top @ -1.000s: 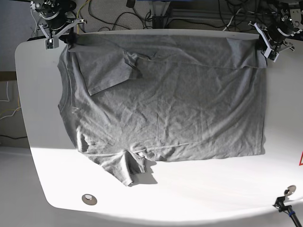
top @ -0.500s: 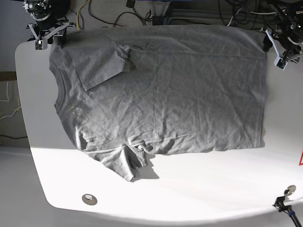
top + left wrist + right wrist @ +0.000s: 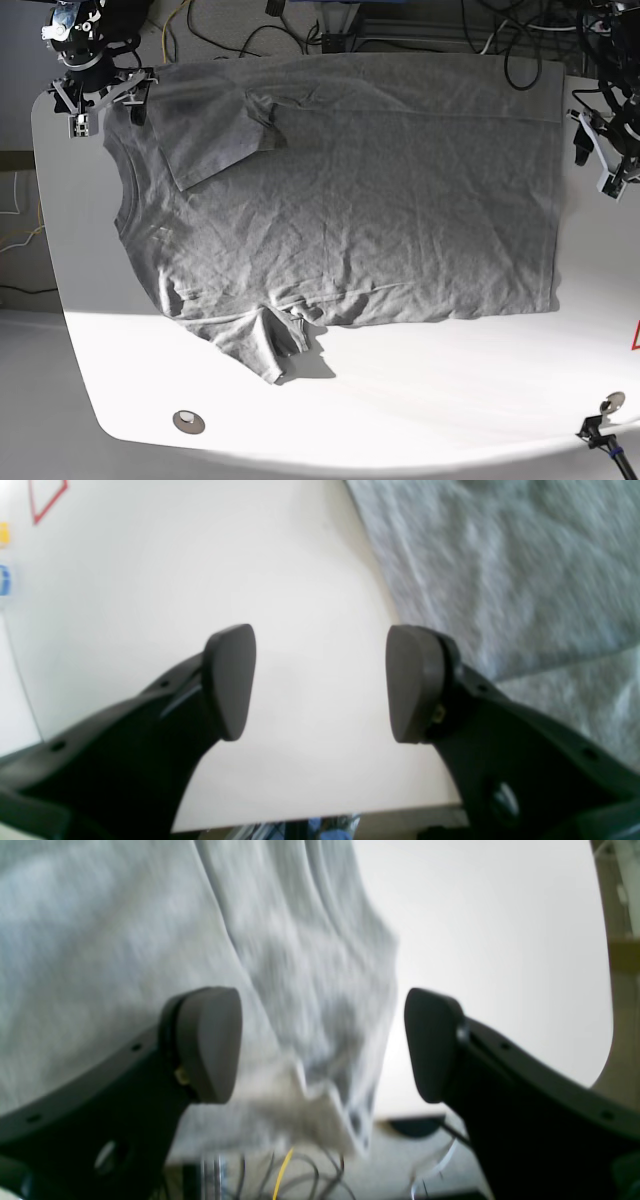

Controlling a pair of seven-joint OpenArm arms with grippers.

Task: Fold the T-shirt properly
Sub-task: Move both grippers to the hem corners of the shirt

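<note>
T-shirt [image 3: 340,190] spread flat across table [image 3: 400,400], centre to 12 o'clock; sleeve at 11 tucked inward, sleeve at 7 sticking out; left gripper [image 3: 320,682] released over bare table; right gripper [image 3: 322,1045] released above shirt corner; main folds not yet done.

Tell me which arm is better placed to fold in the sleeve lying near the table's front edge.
Probably the right arm. Its tool is open over the shirt on the sleeve's side. The left tool is open at the hem, far from it.
</note>
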